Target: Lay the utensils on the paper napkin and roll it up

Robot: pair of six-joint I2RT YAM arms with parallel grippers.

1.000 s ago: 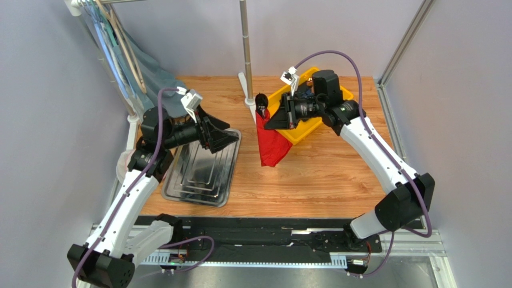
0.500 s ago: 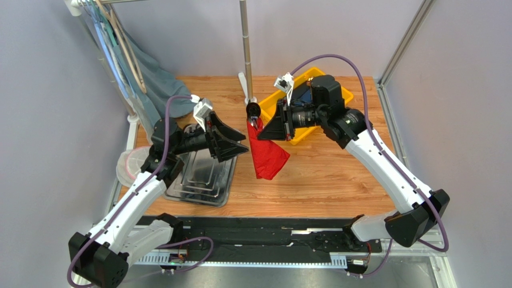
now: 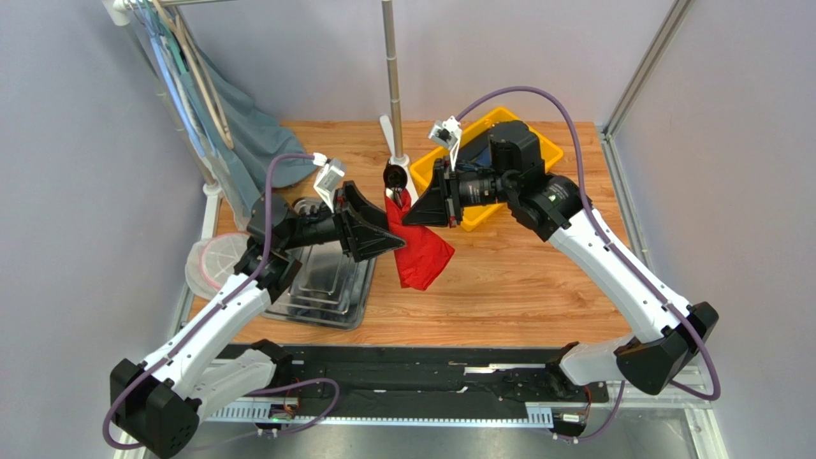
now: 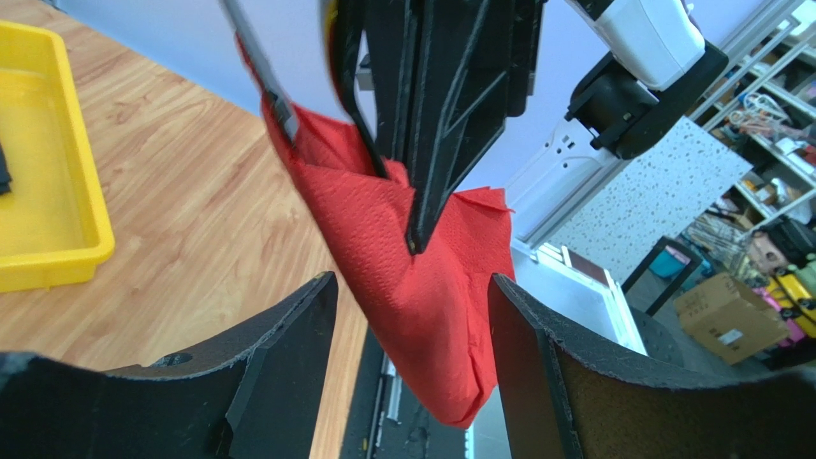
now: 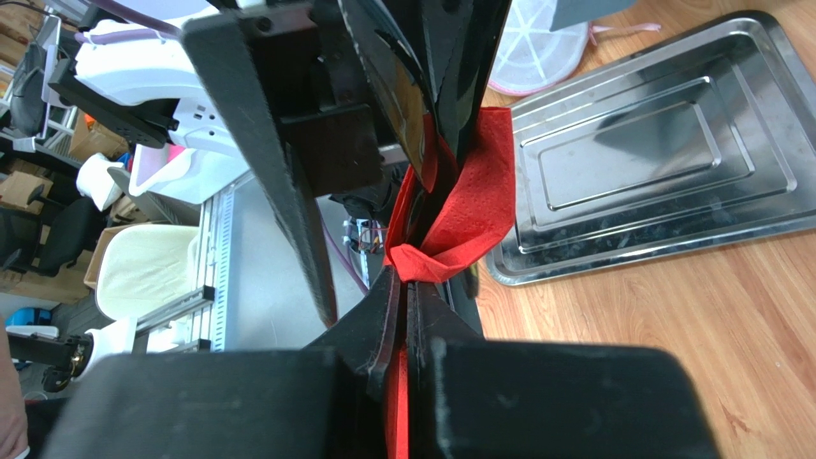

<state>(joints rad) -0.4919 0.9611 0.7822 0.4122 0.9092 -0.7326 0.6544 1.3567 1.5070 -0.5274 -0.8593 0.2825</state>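
Observation:
The red paper napkin (image 3: 423,256) hangs crumpled in the air over the middle of the table. My right gripper (image 3: 408,212) is shut on its top edge; the right wrist view shows red paper (image 5: 471,210) pinched between the closed jaws (image 5: 408,279). My left gripper (image 3: 391,229) is open and level with the napkin on its left. In the left wrist view the napkin (image 4: 421,277) hangs between my spread left gripper (image 4: 412,292), touching neither finger. The black utensils stick out of the napkin.
A steel tray (image 3: 316,287) lies on the table under the left arm, with a white round lid (image 3: 213,264) to its left. A yellow bin (image 3: 498,206) sits at the back right under the right arm. A metal pole (image 3: 390,76) stands at the back centre, and cloth hangs at the back left.
The right gripper has carried the napkin left and toward the centre. The left arm has swung right from over the tray until its open jaws flank the napkin.

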